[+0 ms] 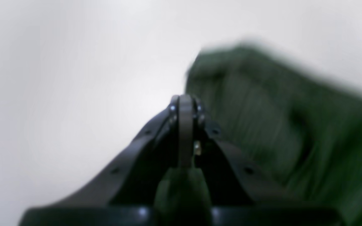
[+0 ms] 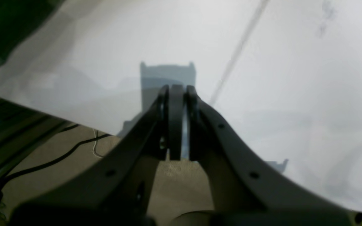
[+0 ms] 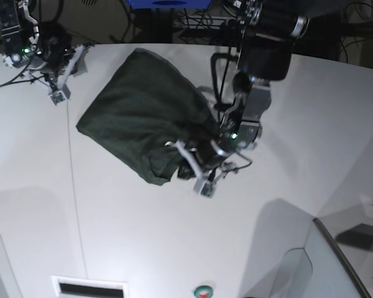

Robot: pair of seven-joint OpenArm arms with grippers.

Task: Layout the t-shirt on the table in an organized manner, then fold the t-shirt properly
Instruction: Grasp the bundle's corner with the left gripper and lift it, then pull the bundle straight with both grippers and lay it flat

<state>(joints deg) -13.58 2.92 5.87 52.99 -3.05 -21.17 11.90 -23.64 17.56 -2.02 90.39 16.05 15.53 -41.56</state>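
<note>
L gripper was closed, nothing seen in it, just off the shirt's near edge. R gripper closed too, empty, by the table's far edge. Shirt lay bunched mid-table, bare top around it.

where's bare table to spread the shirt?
Bare table stretches from the t-shirt to the near edge, and left of the seam. Bare also right of the left claw. Crowded: far edge, where the shirt bunches between both arms, right claw beside it.
</note>
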